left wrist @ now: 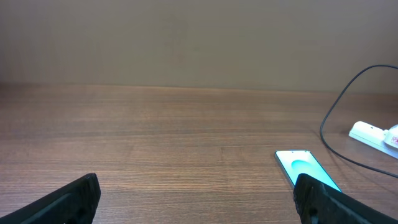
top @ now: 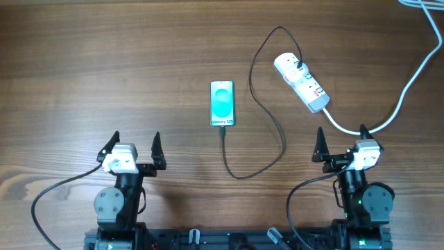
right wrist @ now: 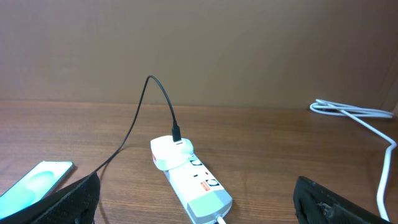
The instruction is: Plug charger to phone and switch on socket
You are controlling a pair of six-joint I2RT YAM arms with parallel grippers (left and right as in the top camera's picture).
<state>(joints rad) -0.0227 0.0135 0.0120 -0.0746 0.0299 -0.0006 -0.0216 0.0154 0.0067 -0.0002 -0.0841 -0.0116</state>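
The phone (top: 222,103) lies flat mid-table, screen glowing teal and white; it also shows in the left wrist view (left wrist: 301,167) and the right wrist view (right wrist: 34,183). The thin black charger cable (top: 267,118) runs from the phone's near edge, loops right and rises to a white adapter on the socket (top: 302,83). The socket also shows in the right wrist view (right wrist: 196,183). My left gripper (top: 133,149) is open and empty near the left front. My right gripper (top: 341,144) is open and empty, just in front of the socket.
A thick white cord (top: 409,76) runs from the socket's near end, curves past my right gripper and leaves at the far right corner. The table is bare brown wood (top: 90,76).
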